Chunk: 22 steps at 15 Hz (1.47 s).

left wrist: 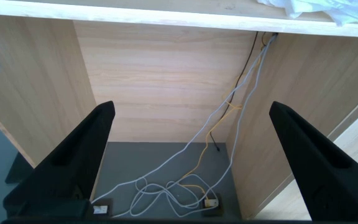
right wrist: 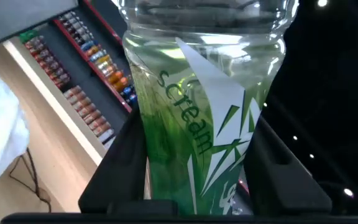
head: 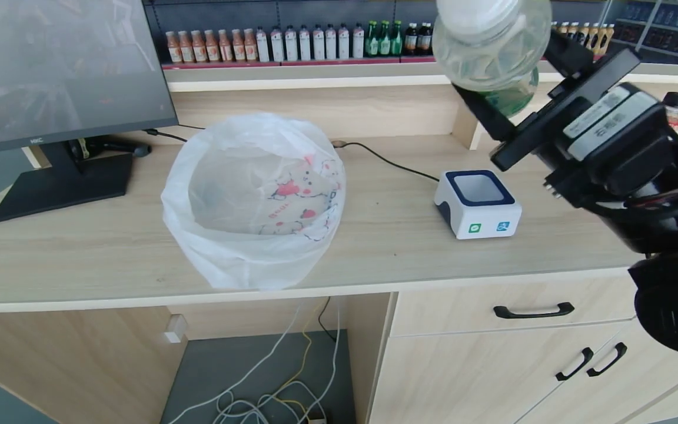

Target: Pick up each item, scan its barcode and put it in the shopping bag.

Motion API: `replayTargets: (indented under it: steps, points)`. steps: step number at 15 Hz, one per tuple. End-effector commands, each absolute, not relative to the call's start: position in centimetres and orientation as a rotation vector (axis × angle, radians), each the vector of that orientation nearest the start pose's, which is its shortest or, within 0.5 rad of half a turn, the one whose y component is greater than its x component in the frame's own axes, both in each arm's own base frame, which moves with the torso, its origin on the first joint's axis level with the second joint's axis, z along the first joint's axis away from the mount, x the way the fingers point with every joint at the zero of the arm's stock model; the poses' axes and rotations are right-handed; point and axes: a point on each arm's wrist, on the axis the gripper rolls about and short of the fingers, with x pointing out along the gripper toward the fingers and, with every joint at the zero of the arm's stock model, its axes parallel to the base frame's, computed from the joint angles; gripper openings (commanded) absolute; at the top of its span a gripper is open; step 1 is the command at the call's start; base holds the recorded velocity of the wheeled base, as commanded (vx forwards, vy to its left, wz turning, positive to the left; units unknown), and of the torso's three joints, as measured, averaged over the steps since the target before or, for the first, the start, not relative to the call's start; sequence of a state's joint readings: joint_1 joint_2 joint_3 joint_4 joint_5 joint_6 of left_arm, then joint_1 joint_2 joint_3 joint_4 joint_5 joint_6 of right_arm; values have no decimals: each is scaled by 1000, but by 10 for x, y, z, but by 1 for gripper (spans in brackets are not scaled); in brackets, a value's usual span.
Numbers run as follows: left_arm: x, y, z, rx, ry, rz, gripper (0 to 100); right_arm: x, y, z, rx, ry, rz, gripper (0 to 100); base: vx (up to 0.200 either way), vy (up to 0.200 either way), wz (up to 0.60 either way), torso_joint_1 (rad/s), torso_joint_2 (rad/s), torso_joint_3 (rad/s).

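Up high on the right side, above and a bit behind the scanner (head: 477, 203), the right tool (head: 515, 76) is clamped around a clear bottle (head: 489, 44) with a green label, one finger on each side of it. From the right wrist view you can see the bottle (right wrist: 197, 124) squeezed between the two black fingers (right wrist: 120, 168), so it's well off the counter (head: 386, 235) and not touching anything else. The scanner is a little white box with a dark blue rim around its window, sitting on the counter just right of the shopping bag (head: 198, 247). That bag is thin white plastic, standing open in the middle of the counter, with something printed in pink and white showing through its wall, can't tell what. The left tool (left wrist: 191, 112) is up higher than the counter edge with its fingers spread wide and nothing between them, facing the open kneehole where a tangle of cables (left wrist: 173, 186) lies on the floor. Off to the left on the counter is a monitor (head: 56, 65) on a black stand, and a row of bottles (head: 292, 42) lines the shelf at the back.
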<state>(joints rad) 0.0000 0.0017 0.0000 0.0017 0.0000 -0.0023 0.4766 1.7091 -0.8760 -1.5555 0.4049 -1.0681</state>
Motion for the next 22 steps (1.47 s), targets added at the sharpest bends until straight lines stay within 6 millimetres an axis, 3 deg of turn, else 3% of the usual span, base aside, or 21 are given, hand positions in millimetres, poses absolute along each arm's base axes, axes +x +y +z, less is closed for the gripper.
replayTargets:
  steps: [1, 10, 22]
  points:
    - [-23, 0, 75, -3, 3, 2, 100, 274, 150, 256, -966, -1061, 426, 0, 0, 0, 0, 0, 0, 0]
    - [-23, 0, 75, -3, 3, 2, 100, 289, 133, 245, -1194, -1162, 441, 0, 0, 0, 0, 0, 0, 0]
    - [-23, 0, 75, -3, 3, 2, 100, 297, 113, 245, -1288, -1168, 397, 0, 0, 0, 0, 0, 0, 0]
